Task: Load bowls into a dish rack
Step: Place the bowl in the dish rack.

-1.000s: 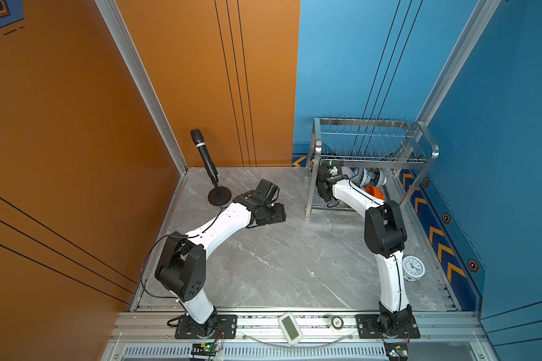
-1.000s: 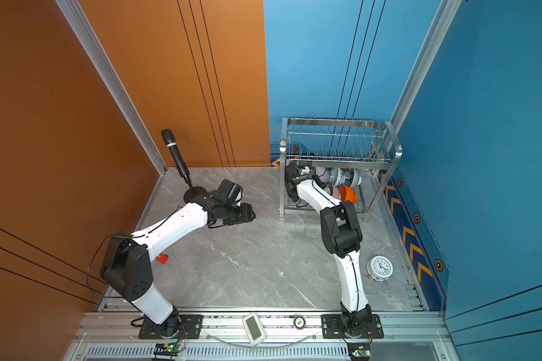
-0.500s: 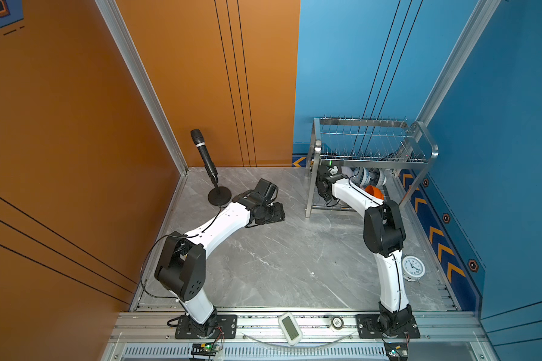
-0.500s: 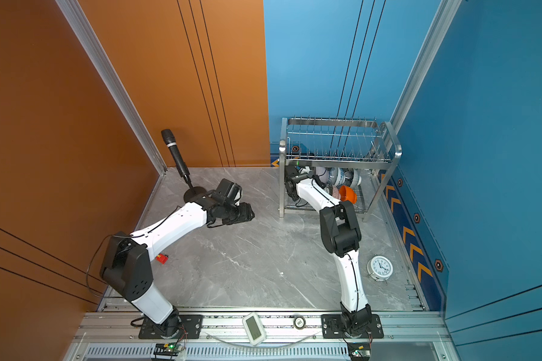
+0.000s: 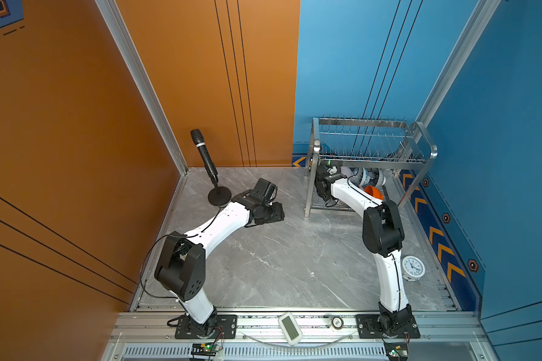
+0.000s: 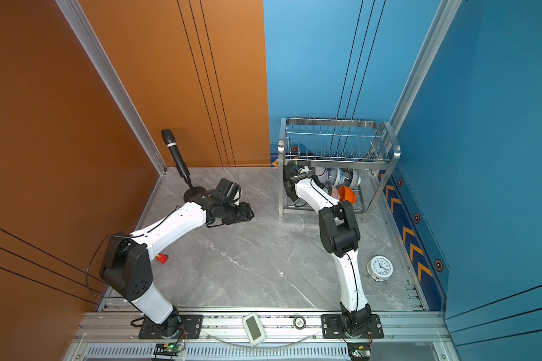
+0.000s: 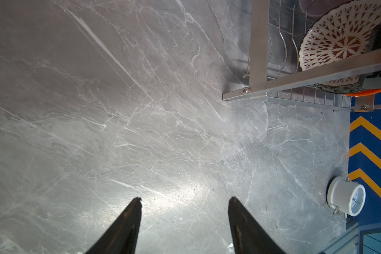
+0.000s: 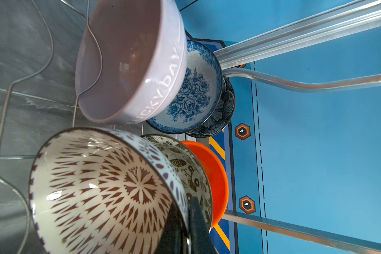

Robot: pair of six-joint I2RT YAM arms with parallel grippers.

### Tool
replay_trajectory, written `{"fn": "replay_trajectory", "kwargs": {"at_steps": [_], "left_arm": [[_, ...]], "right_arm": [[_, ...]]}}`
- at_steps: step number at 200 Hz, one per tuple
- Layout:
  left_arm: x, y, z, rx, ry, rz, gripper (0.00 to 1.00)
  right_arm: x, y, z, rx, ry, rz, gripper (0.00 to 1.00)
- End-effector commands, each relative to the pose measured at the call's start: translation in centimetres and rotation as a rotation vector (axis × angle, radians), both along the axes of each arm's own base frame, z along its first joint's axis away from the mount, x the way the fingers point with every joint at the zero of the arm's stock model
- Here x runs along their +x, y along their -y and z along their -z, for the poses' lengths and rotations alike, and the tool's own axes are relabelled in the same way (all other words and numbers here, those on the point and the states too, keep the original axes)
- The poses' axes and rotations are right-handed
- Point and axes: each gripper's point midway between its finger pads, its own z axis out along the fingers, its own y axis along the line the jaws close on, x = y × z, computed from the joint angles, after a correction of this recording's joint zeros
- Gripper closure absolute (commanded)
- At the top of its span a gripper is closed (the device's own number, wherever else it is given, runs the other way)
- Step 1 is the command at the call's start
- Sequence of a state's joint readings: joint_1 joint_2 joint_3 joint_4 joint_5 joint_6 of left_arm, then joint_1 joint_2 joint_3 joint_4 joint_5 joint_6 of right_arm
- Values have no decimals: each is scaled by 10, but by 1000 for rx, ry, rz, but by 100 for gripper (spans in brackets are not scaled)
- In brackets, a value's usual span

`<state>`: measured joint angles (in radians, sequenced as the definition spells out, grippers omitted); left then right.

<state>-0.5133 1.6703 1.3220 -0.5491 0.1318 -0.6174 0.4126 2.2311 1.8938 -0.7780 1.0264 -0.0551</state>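
The steel dish rack [image 5: 370, 162] stands at the back right, in both top views. Its lower tier holds bowls on edge in two rows: a pale lilac bowl [image 8: 128, 66], a blue-and-white floral one [image 8: 194, 94] and a dark blue petal one [image 8: 227, 105]; beside them a white lattice-patterned bowl [image 8: 101, 189], a leaf-patterned one [image 8: 185, 165] and an orange one [image 8: 216, 176]. My right gripper [image 8: 186, 211] reaches into that tier, shut on the lattice bowl's rim. My left gripper [image 7: 185, 198] hangs open and empty over bare table, left of the rack.
A microphone on a round stand [image 5: 205, 156] stands at the back left, close to my left arm. An alarm clock [image 5: 413, 266] lies by the right wall. A small red object [image 6: 161, 258] lies by the left arm's base. The rack's upper tier [image 6: 332, 147] holds nothing.
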Motion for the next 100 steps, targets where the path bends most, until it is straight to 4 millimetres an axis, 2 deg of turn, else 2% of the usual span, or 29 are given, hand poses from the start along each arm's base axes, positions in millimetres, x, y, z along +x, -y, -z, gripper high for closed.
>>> {"fn": "replay_trajectory", "kwargs": {"at_steps": [1,41,100], "left_arm": [[-4,-5,7,14,-27,14,36],[-5,-7,7,14,-28,13,36],[-4,-9,5,11,-23,11,36]], "right_arm": [[-5,-28,2,-8,1,-39,94],[-6,-29,2,-10,2,-37,89],[-6,-32,-1,-7,8,-41,88]]}}
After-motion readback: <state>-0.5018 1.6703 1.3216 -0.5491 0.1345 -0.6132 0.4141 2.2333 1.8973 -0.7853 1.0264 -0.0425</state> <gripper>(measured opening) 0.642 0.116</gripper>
